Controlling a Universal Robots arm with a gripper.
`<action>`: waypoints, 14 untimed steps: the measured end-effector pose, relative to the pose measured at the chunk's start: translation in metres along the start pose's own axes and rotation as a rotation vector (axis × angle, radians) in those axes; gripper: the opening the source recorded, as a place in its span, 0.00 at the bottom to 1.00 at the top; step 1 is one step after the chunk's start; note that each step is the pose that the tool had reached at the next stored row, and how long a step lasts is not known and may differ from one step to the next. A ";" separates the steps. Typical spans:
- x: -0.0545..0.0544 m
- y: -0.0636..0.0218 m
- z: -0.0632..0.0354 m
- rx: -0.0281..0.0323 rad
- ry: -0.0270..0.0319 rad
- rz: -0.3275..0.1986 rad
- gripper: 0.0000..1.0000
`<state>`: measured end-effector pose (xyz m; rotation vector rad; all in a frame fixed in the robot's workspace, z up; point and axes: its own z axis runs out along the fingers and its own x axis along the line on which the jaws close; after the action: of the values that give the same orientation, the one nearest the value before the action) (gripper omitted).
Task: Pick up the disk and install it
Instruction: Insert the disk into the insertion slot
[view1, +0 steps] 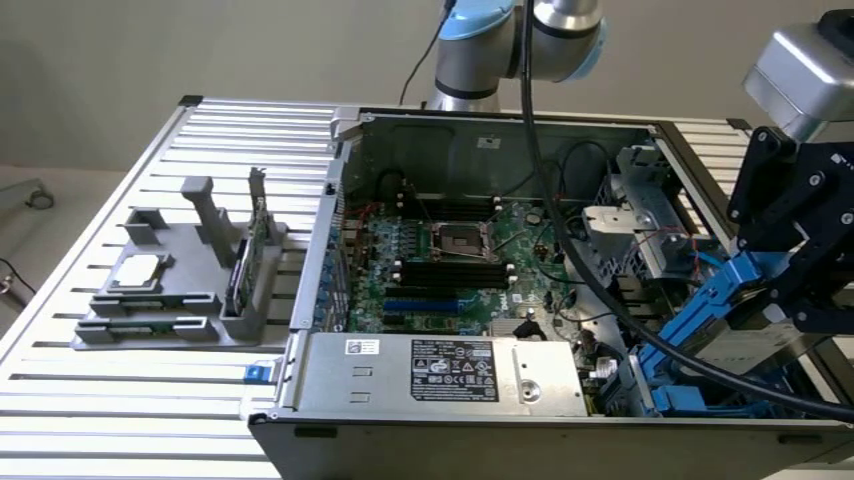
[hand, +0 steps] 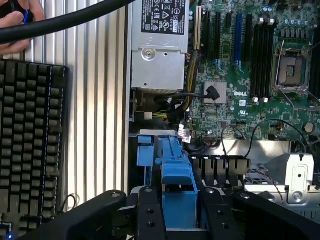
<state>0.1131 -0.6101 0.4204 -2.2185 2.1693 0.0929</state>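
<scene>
Between the black fingers (hand: 150, 215) of the gripper (hand: 181, 217) I saw the blue carrier of the disk (hand: 177, 185), the jaws closed on it from both sides. On the exterior view's right, the disk (view1: 707, 320) hung tilted at the side of the open computer case (view1: 534, 452), with its lower end dipped inside; I could not tell whether it touched anything there. Just beyond the carrier lay a tangle of wires, then the silver power supply (hand: 160, 50) with its label facing up. Beside that sat the green motherboard (hand: 240, 100), its empty processor socket (hand: 291, 67) uncovered. A thick black cable (hand: 65, 20) ran across my wrist view. Outside the case, a black keyboard (hand: 30, 140) rested on the slatted table (view1: 134, 400), with a person's hand (hand: 15, 30) past its far end. Well apart, on the exterior view's left, a grey fixture (view1: 147, 330) held a small square chip (view1: 140, 272) lying flat and a thin green card (view1: 240, 270) standing on edge. Farthest back, the arm's base (view1: 467, 50) rose behind the case.
</scene>
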 end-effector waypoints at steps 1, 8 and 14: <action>0.000 -0.0003 0.0010 0.0000 -0.0017 0.000 0.33; 0.002 -0.0013 0.0087 0.0000 -0.0143 -0.001 0.33; 0.003 -0.0022 0.0148 -0.0007 -0.0264 -0.002 0.34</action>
<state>0.1151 -0.6124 0.4054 -2.2070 2.1538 0.1222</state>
